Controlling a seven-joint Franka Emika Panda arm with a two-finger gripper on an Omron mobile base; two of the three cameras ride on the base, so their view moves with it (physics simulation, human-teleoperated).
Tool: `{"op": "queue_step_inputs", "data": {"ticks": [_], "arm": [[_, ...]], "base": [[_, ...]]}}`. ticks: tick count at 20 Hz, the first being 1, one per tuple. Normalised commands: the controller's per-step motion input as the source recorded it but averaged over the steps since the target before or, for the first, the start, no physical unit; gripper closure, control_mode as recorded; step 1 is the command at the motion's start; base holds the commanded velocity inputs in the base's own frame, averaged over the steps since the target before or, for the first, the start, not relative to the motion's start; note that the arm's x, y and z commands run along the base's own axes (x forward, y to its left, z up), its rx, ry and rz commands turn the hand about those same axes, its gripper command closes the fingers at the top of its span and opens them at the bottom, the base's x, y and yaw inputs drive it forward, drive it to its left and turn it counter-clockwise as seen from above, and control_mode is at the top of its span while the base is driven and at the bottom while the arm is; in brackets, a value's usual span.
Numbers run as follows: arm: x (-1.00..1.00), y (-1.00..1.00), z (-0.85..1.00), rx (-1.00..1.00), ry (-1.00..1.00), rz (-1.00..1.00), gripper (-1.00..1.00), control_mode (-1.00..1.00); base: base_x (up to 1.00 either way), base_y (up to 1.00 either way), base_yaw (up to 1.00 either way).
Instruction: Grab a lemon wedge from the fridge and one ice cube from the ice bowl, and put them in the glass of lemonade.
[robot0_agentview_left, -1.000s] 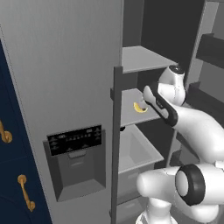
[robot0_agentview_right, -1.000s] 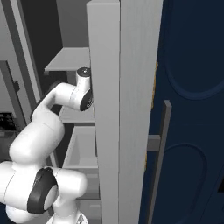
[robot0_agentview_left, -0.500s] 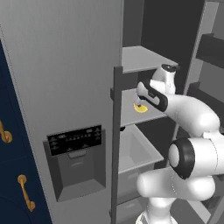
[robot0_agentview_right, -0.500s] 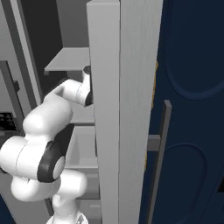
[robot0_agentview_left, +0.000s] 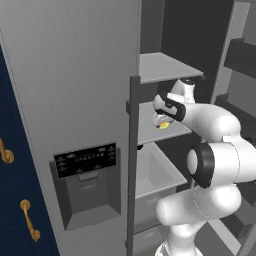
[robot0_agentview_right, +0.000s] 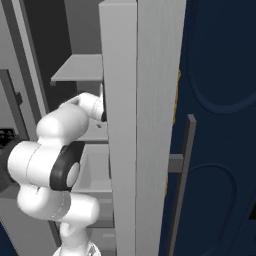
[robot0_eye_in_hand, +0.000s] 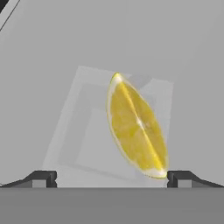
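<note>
Fridge (robot0_agentview_left: 75, 90): tall grey metallic unit, one door swung open; the closed door carries a black dispenser panel (robot0_agentview_left: 86, 160) with a recess below it. Seen from the right base view, the open door's (robot0_agentview_right: 137, 125) edge stands in the foreground and hides much of the interior.

Shelves: a grey upper shelf (robot0_agentview_left: 162, 66) and a grey middle shelf (robot0_agentview_left: 150, 127) inside the open compartment; a pale drawer bin (robot0_agentview_left: 152, 172) sits below the middle shelf.

Lemon wedge (robot0_eye_in_hand: 136, 127): bright yellow, lying flat on the middle shelf, its long axis tilted relative to the hand view. In the left base view it shows as a small yellow spot (robot0_agentview_left: 163, 125) just under the hand.

Gripper (robot0_eye_in_hand: 111, 177): reached into the fridge over the middle shelf, pointed down at the wedge. Fingers (robot0_eye_in_hand: 41, 178) spread wide — one tip on each side at the bottom of the hand view, the wedge's near end between them. One tip sits just beside the wedge's near end; contact cannot be told.

Arm (robot0_agentview_left: 215, 150): white, bent at the elbow, forearm extending into the compartment.

Surroundings: navy cabinet (robot0_agentview_left: 12, 190) with brass handles (robot0_agentview_left: 29, 227) to the fridge's left — navy panelling (robot0_agentview_right: 220, 125) on its right.
</note>
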Motion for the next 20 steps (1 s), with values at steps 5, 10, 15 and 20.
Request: {"op": "queue_step_inputs", "data": {"ticks": [5, 10, 15, 20], "arm": [[0.29, 0.0, -0.05, -0.08, 0.02, 0.12, -1.0, -1.0], [0.61, 0.0, -0.04, -0.02, 0.0, 0.11, -1.0, -1.0], [0.41, 0.0, -0.05, 0.0, 0.0, 0.04, -1.0, -1.0], [-0.16, 0.0, -0.1, 0.0, 0.0, 0.0, -1.0, -1.0]], "base": [[0.0, 0.0, 0.0], [0.0, 0.0, 0.0], [0.0, 0.0, 0.0], [0.0, 0.0, 0.0]]}}
